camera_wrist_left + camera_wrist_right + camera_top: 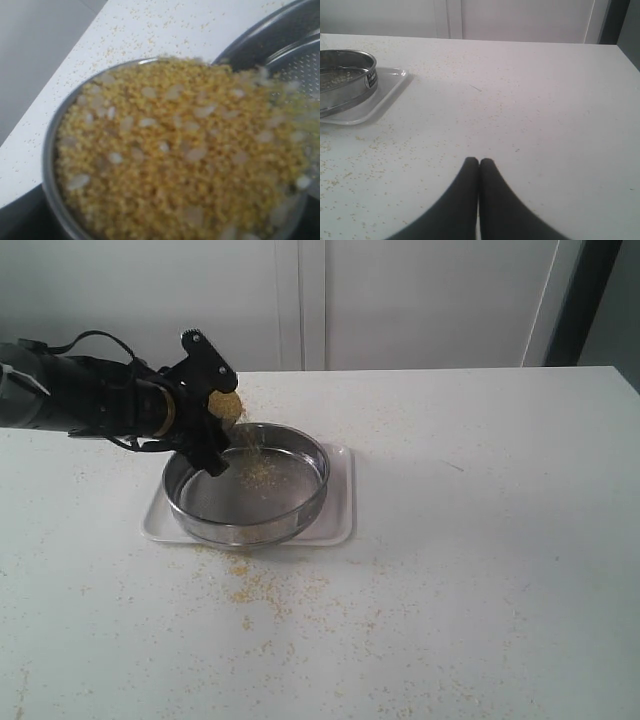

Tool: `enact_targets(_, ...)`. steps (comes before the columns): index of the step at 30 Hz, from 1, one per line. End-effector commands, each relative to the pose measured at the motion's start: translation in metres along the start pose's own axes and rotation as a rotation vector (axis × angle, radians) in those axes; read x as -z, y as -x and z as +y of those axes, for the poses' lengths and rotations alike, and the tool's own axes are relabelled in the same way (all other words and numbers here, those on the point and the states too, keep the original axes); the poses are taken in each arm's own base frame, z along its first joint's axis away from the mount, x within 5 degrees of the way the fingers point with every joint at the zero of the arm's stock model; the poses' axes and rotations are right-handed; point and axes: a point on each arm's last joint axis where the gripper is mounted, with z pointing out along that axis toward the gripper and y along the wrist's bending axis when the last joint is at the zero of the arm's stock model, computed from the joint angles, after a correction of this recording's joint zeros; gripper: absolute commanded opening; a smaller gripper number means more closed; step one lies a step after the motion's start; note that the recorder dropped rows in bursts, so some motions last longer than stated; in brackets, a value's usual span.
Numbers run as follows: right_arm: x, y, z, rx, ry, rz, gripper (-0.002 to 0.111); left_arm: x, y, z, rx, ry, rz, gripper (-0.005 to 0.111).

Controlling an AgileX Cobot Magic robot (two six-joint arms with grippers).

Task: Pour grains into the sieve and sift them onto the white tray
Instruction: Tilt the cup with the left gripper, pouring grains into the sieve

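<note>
Pouring from a tilted steel cup [48, 150], the grains [175, 160] — yellow granules mixed with whitish pieces — fall into the sieve [250, 531], which sits on the white tray [339, 508] on the desk [500, 540]. The left end effector [212, 400] is clamped on the cup; the right end effector [479, 162] has its fingertips pressed together, well apart from the tray.

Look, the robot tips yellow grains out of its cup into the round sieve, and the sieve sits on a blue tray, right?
Almost. The tray under the sieve is white, not blue, as the exterior view shows. The rest is right: the grains spill from the tipped cup into the round sieve.
</note>
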Motion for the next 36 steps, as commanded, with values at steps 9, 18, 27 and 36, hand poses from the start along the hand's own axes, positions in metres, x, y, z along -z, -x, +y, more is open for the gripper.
enact_targets(9,-0.0001,-0.0007,-0.0006,-0.004,-0.009,-0.008,0.000,-0.0004,0.0102,0.0068,-0.036,0.027,-0.026,0.000)
enact_targets(18,-0.0001,-0.0007,-0.0006,-0.004,-0.009,-0.008,0.000,-0.0010,0.0094,0.0078,-0.116,0.042,-0.019,0.000)
enact_targets(27,-0.0001,-0.0007,-0.0006,-0.004,-0.009,-0.008,0.000,-0.0010,0.0097,0.0081,-0.160,0.046,-0.021,0.000)
enact_targets(36,-0.0001,-0.0007,-0.0006,-0.035,-0.009,-0.008,0.000,-0.0009,0.0113,0.0077,-0.265,0.050,-0.032,0.000)
